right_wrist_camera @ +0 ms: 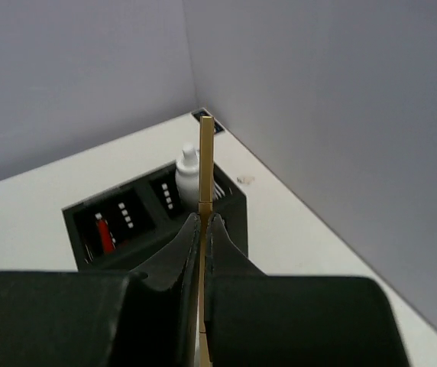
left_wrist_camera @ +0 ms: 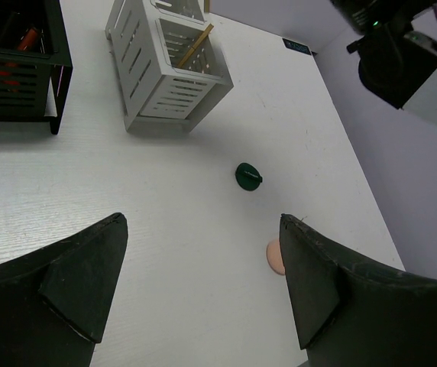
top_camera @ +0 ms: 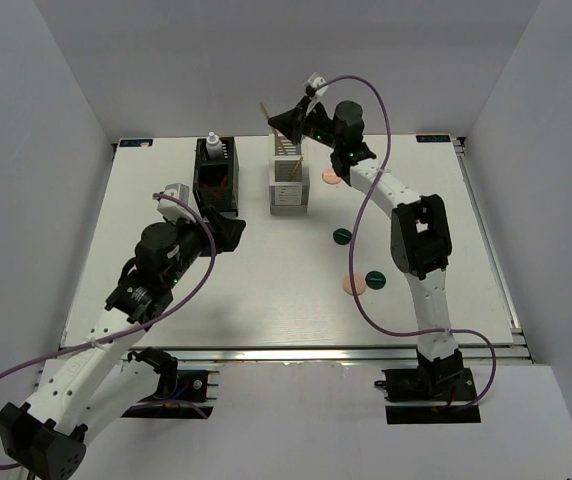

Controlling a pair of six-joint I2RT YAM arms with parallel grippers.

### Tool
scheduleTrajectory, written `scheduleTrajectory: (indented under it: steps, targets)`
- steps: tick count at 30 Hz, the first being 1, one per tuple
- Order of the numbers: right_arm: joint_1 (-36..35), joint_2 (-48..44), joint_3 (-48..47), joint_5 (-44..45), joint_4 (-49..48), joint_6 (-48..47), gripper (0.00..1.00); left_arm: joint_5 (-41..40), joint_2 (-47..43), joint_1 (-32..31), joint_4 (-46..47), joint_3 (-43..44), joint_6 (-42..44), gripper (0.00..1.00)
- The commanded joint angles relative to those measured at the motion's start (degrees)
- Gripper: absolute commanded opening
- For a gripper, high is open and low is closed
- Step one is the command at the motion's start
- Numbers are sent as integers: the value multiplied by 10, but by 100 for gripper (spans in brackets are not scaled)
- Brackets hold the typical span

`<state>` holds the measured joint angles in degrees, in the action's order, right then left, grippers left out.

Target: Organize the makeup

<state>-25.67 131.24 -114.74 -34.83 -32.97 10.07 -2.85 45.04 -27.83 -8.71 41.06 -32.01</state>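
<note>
My right gripper (right_wrist_camera: 204,222) is shut on a thin wooden stick (right_wrist_camera: 205,157), held high above the white slatted box (top_camera: 288,182), where more sticks (top_camera: 288,150) stand. In the top view the stick's tip (top_camera: 263,108) pokes out past the right gripper (top_camera: 278,121). The black slatted box (right_wrist_camera: 157,218) holds a white bottle (right_wrist_camera: 188,172) and a red tube (right_wrist_camera: 105,233). Two peach discs (top_camera: 332,176) (top_camera: 354,284) and two dark-green discs (top_camera: 342,236) (top_camera: 374,277) lie on the table. My left gripper (left_wrist_camera: 202,225) is open and empty over bare table near the black box (top_camera: 216,178).
In the left wrist view the white box (left_wrist_camera: 169,73) with a stick (left_wrist_camera: 194,46) stands ahead, the black box (left_wrist_camera: 16,73) at the left. A green disc (left_wrist_camera: 248,176) and a half-hidden peach disc (left_wrist_camera: 275,257) lie to the right. The right arm (left_wrist_camera: 409,53) hangs top right.
</note>
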Motion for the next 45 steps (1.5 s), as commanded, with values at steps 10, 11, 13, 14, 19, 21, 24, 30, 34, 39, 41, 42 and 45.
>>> scheduleTrajectory:
  steps: [10,11,13,14,19,21,24,30,34,39,41,42,45]
  targets:
    - [3,-49,131,-1,-53,-41,18,6,15,3,12,4,0,90]
    - [3,-49,134,-1,-53,-43,24,6,16,3,12,6,1,90]
    - [4,-50,138,-2,-50,-50,30,6,16,2,13,6,1,90]
    - [4,-52,140,-3,-48,-52,35,6,16,2,14,5,1,90]
    - [8,-69,158,-8,-48,-60,47,12,17,3,23,1,-1,90]
    - [11,-84,164,-12,-48,-60,47,20,22,2,29,1,-1,90]
    - [23,-122,177,-29,-48,-61,46,39,32,3,39,2,0,90]
    - [66,-254,216,-82,125,-159,48,112,74,3,91,-3,-8,88]
    - [104,-356,282,-39,289,-234,50,174,149,-4,163,4,-45,82]
    - [202,-460,443,-51,351,-180,50,173,284,-62,179,94,-50,80]
    - [245,-503,477,-52,374,-178,48,156,379,-93,171,143,-65,80]
    - [252,-516,494,-54,384,-178,47,151,402,-100,170,159,-72,80]
    - [301,-575,567,-61,397,-174,46,122,491,-127,143,229,-89,80]
